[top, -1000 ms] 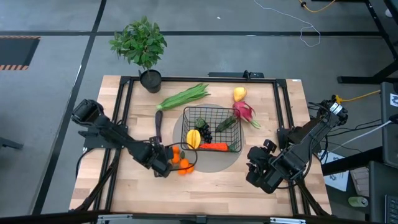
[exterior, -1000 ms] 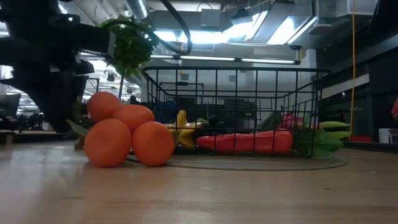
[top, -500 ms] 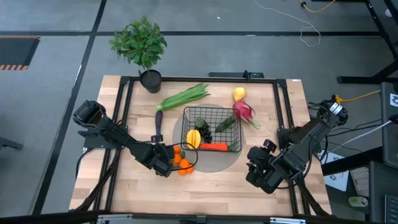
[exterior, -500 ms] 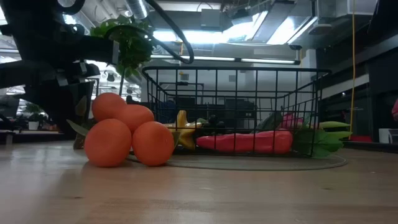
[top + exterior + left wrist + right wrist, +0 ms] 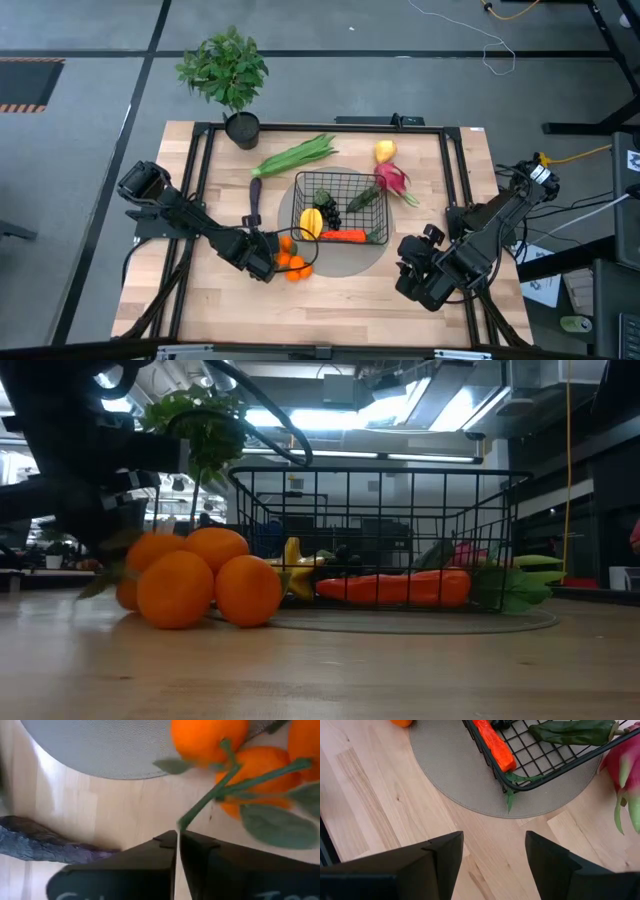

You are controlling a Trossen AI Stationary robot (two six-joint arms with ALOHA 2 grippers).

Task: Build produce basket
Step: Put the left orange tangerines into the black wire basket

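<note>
My left gripper (image 5: 268, 262) has its fingers pinched tight on the green stem of the tangerines (image 5: 291, 261), which sit on the tabletop (image 5: 340, 300) just left of the basket (image 5: 342, 207). The basket is in the middle on a round grey mat (image 5: 455, 775) (a carrot (image 5: 343, 237) lies inside). My right gripper (image 5: 492, 851) waits at the near right, fingers half open and holding nothing.
</note>
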